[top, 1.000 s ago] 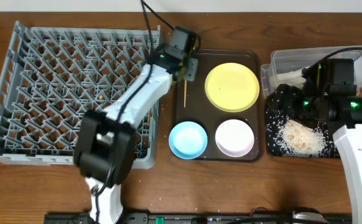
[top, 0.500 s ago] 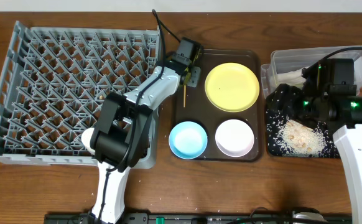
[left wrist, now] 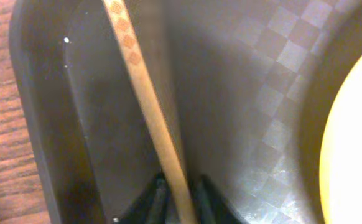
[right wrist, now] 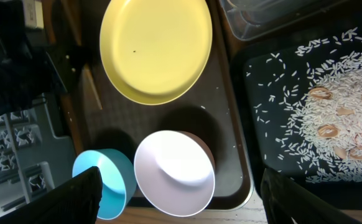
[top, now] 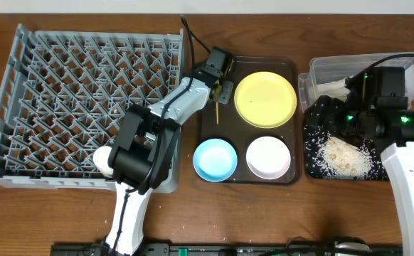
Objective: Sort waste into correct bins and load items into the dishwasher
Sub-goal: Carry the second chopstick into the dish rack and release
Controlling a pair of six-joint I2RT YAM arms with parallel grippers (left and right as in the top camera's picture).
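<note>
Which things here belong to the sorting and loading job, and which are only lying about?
Job: dish rack, yellow plate, blue bowl, white bowl, chopstick, clear tub, black tray, rice crumbs.
Only lying about: brown serving tray, wooden table.

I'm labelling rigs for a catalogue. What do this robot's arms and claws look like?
Both arms have white tubular links and bulky black joints: the left arm and right arm. A black cable runs to the right one, whose housing shows green lights. The claw fingers are black.

Yellow plate (top: 264,99), lt blue bowl (top: 215,158), white bowl (top: 268,156), diamond-print chopstick (left wrist: 145,99).
</note>
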